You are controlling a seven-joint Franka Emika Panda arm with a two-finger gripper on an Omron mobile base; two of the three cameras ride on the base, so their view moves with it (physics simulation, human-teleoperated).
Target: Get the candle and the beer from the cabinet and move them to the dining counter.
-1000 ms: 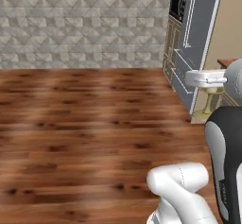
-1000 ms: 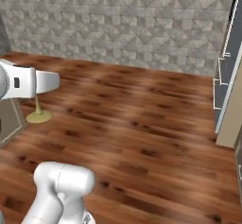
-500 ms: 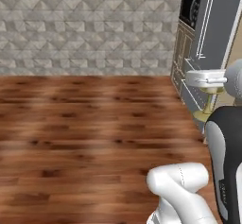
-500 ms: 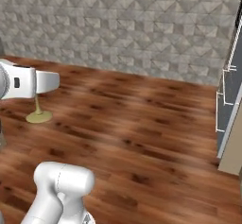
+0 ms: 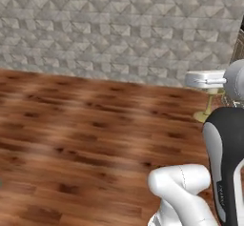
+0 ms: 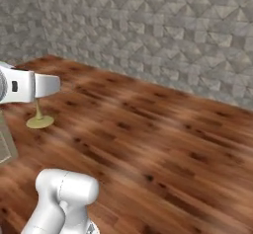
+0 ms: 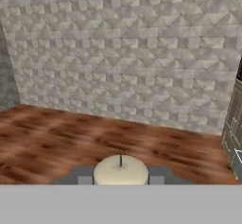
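My gripper (image 7: 121,178) is shut on the candle (image 7: 121,170), whose white top and dark wick show between the two grey fingertips (image 7: 85,179). Under the white hand in the left base view, the candle's brass stem and round foot (image 5: 208,113) hang above the wood floor. From the right base, the same brass foot (image 6: 39,121) shows below the hand, where the gripper (image 6: 38,102) holds it upright. The beer is out of view.
A grey stone-tile wall (image 5: 119,29) stands straight ahead, with brown wood floor (image 6: 148,139) in front of it. A tall beige unit (image 7: 234,133) sits at the right edge of the hand view. A grey block (image 6: 5,149) shows low at the left of the right base view.
The whole picture has shifted: the base has turned left, and the tall units at the right have slid out of frame. The candle stays in my grip.
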